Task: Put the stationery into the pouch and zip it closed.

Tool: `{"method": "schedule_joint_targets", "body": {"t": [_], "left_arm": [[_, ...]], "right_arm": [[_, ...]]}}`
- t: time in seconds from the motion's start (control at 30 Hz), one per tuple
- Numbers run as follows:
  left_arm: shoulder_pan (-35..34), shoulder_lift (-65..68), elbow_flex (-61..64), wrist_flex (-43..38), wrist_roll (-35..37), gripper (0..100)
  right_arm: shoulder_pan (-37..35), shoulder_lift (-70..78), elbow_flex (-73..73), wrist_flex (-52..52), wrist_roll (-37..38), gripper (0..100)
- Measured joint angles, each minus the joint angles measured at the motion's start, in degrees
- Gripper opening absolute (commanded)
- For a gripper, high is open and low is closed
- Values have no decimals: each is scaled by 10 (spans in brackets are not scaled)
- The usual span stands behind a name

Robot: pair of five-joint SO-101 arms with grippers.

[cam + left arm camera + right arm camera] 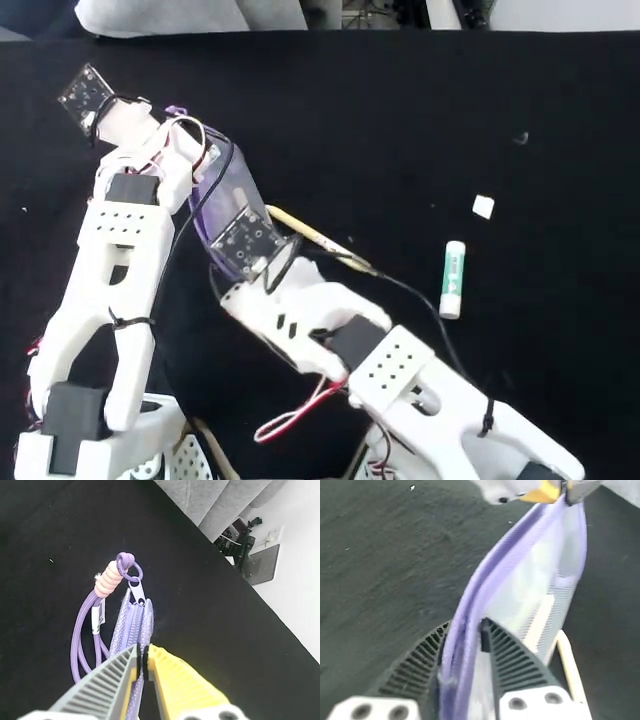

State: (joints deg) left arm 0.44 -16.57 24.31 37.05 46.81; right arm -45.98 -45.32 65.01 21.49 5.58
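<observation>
Black counter (560,120), two white arms side by side, pale wall and clutter beyond the far edge.

Pouch (235,195) was purple with a clear wall, held up off the counter between both arms. Left hand (142,652) was clamped on the zip edge at one end, with the zip pull (138,592) just past its tips and the purple cord (77,640) hanging in a loop beside it. Right hand (466,627) was pinched on the same purple edge at the other end.

Contents: couldn't confirm anything inside. A pale streak showed through the clear wall in the right wrist view, but it might have been the pencil (315,240) lying behind it. From above, the pencil stuck out beside the right hand and close to the pouch. Glue stick (453,280) and eraser (483,207) lay on the counter well apart from the pouch, so both were out. Zip edges sat close together; couldn't tell if the mouth was open.

Risks, as I judged them:
- Both hands were busy, so fetching an item meant releasing one end, and the pouch could sag or fold shut.
- Pulling the ends apart too hard could slip the thin edge out of a pinch.
- Cord loop could snag the left hand.
- Right arm swinging toward the glue stick could knock the pencil away.
</observation>
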Motion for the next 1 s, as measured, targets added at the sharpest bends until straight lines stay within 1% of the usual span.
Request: {"method": "schedule_joint_targets", "body": {"t": [0.1,0.17,0.27,0.47,0.67,0.73,0.83,0.9,1.0], "left_arm": [[-1,-15,1,0,-35,234],[0,-40,1,0,-52,270],[-12,-95,2,0,-62,278],[-95,-175,16,0,-64,279],[-106,-181,16,0,-65,279],[-103,-181,16,18,-74,279],[-91,-167,-2,71,-84,279],[-77,-134,-34,115,-83,279],[-51,-48,-99,181,-75,279]], "right_arm": [[28,0,-2,0,0,11],[50,0,-10,11,1,11],[72,0,-36,60,2,11],[112,0,-113,210,11,11],[139,0,-173,335,64,11],[150,0,-189,370,71,11],[160,0,-207,418,100,11],[163,0,-216,443,111,11],[164,0,-229,474,114,11]]}}
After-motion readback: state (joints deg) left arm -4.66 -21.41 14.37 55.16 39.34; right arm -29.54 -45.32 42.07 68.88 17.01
